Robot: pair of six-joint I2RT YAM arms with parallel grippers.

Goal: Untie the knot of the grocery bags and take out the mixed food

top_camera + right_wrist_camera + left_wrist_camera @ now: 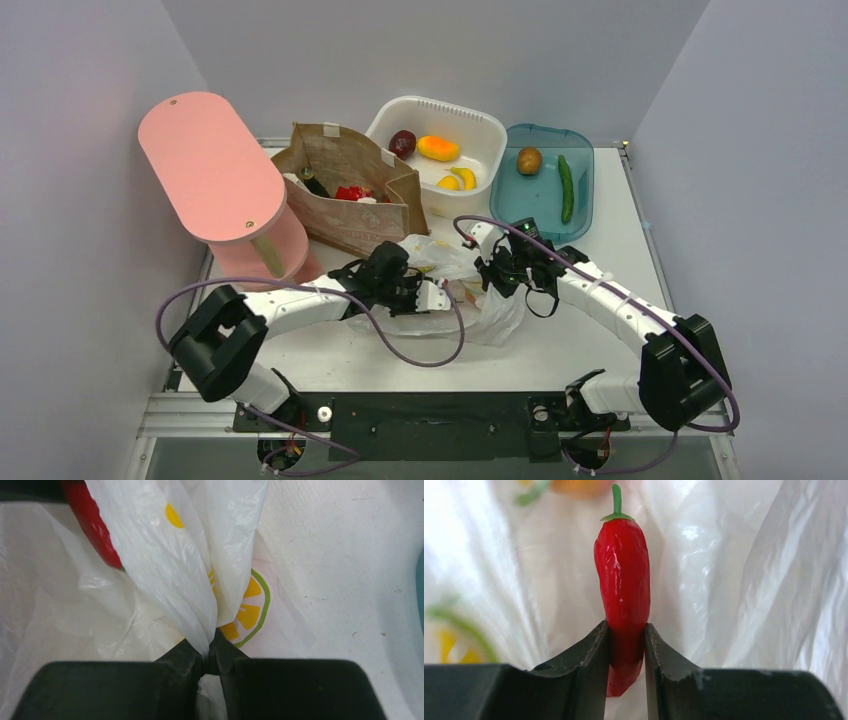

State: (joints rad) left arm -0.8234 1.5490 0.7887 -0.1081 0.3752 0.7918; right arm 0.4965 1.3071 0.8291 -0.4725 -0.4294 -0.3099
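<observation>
Red pepper point(622, 580) sits clamped in the fingers of the left gripper point(626, 647), amid folds of the grocery bag point(160, 575) just in front of the brown paper bag point(350, 185). The right gripper point(207, 652) pinches the bag's film. Draw the pepper straight out, with that pinch anchoring the bag.

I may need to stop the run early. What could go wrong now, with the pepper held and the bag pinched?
1. The left gripper clamps the red pepper only near one end; most sticks out past the jaws, so it may pivot or slip.
2. The right gripper pinches a thin fold of the grocery bag; if it slides free, plastic could close over the pepper.
</observation>
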